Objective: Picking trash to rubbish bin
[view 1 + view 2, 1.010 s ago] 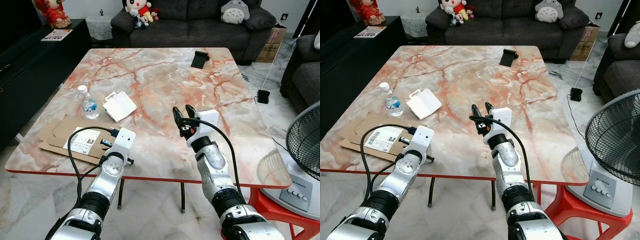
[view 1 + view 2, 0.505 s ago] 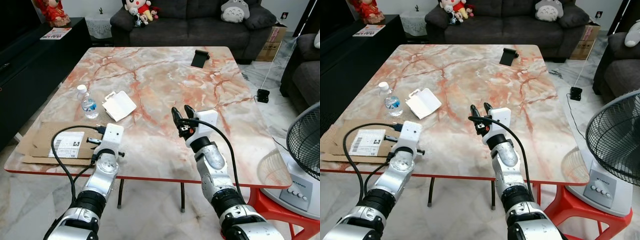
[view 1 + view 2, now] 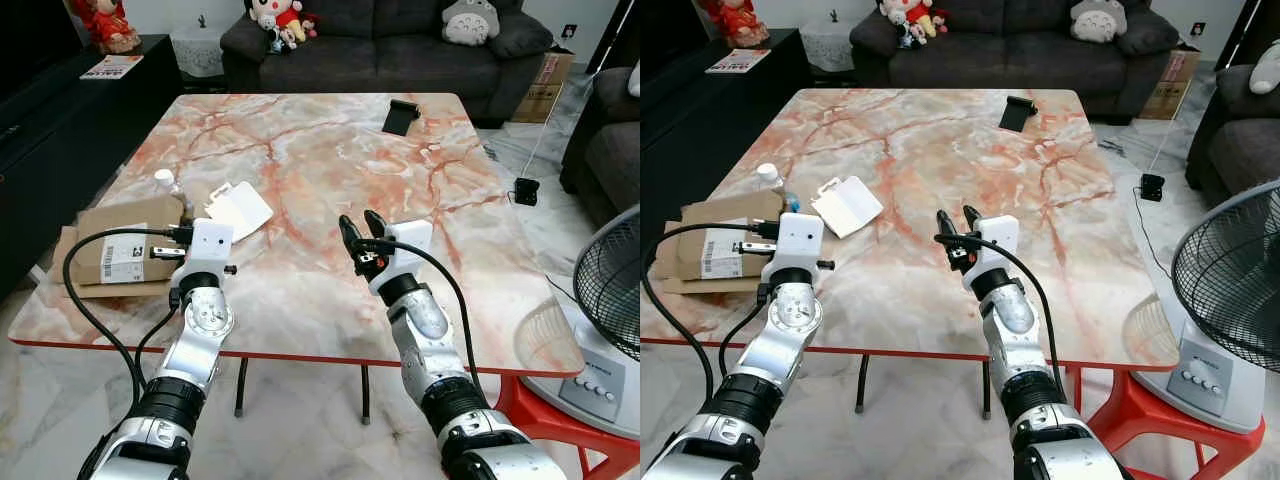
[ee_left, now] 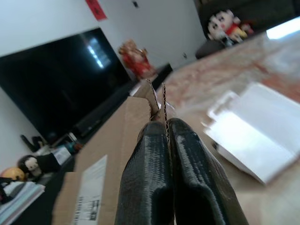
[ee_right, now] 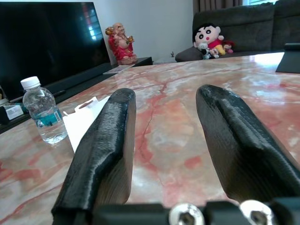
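Observation:
My left gripper (image 3: 168,250) is shut on the right edge of a flattened brown cardboard box (image 3: 118,246) with a white label, holding it tilted up off the left side of the marble table (image 3: 330,160). In the left wrist view the black fingers (image 4: 154,154) pinch the cardboard (image 4: 105,159). Behind the cardboard stands a small water bottle (image 3: 163,181), partly hidden. A white paper box (image 3: 239,210) lies flat beside it. My right gripper (image 3: 358,222) is open above the table's middle, holding nothing, with the bottle (image 5: 42,117) and white box (image 5: 82,123) ahead of it.
A black phone (image 3: 400,117) lies at the table's far right. A dark sofa (image 3: 390,45) with plush toys stands behind the table, and a black TV cabinet (image 3: 60,110) lines the left. A floor fan (image 3: 610,290) on a red stool stands at the right.
My left gripper has raised the cardboard from flat on the table to tilted up and drawn it further back, so it now covers part of the bottle. The right arm has barely moved.

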`<state>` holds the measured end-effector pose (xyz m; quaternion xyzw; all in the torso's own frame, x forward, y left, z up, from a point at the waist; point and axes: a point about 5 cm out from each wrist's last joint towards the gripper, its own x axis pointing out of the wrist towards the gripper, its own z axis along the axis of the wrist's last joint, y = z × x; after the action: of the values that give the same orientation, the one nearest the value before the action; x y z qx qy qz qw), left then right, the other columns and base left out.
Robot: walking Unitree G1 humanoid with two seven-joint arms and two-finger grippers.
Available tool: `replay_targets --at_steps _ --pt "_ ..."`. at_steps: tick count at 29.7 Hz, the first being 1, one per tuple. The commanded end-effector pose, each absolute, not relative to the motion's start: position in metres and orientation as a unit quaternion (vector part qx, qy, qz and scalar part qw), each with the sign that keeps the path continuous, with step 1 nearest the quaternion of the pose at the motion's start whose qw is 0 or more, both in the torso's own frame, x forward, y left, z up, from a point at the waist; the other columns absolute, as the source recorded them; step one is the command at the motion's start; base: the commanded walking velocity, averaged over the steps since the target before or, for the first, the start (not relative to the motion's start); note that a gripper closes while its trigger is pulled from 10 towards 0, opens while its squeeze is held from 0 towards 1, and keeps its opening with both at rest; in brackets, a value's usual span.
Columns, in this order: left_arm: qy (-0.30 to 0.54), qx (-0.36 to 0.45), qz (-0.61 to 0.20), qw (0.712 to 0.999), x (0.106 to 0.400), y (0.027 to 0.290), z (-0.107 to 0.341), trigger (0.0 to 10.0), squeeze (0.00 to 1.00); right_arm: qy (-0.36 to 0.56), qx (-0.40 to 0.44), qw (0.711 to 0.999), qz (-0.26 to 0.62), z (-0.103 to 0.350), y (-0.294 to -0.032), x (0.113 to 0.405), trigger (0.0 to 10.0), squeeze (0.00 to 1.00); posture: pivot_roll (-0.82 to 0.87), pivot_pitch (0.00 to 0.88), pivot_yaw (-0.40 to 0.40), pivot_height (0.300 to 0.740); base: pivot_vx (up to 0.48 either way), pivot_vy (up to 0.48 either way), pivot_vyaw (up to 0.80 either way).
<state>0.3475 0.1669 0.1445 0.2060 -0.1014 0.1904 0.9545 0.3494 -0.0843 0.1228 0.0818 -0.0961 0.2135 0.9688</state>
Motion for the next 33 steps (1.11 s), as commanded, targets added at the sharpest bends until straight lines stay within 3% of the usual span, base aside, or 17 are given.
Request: replay_targets --at_steps 1,13,18,33 --pt "-0.123 0.208 0.203 0.949 0.344 0.172 0.150 10.0 0.00 -0.108 0.087 0.966 0.217 0.128 -0.082 0.350 10.0 0.00 0.05 0.032 0.034 0.740 0.000 0.000 0.00" --pt "-0.182 0.216 0.231 0.931 0.339 0.173 0.167 10.0 0.00 -0.115 0.090 0.964 0.222 0.130 -0.081 0.350 10.0 0.00 0.06 0.031 0.032 0.740 0.000 0.000 0.00" --pt "-0.168 0.196 0.200 0.945 0.340 0.166 0.159 10.0 0.00 -0.114 0.091 0.964 0.223 0.130 -0.080 0.350 10.0 0.00 0.06 0.030 0.032 0.740 0.000 0.000 0.00" --pt "-0.175 0.188 0.206 0.944 0.335 0.166 0.158 10.0 0.00 -0.117 0.075 0.966 0.218 0.129 -0.082 0.349 10.0 0.00 0.05 0.031 0.032 0.740 0.000 0.000 0.10"
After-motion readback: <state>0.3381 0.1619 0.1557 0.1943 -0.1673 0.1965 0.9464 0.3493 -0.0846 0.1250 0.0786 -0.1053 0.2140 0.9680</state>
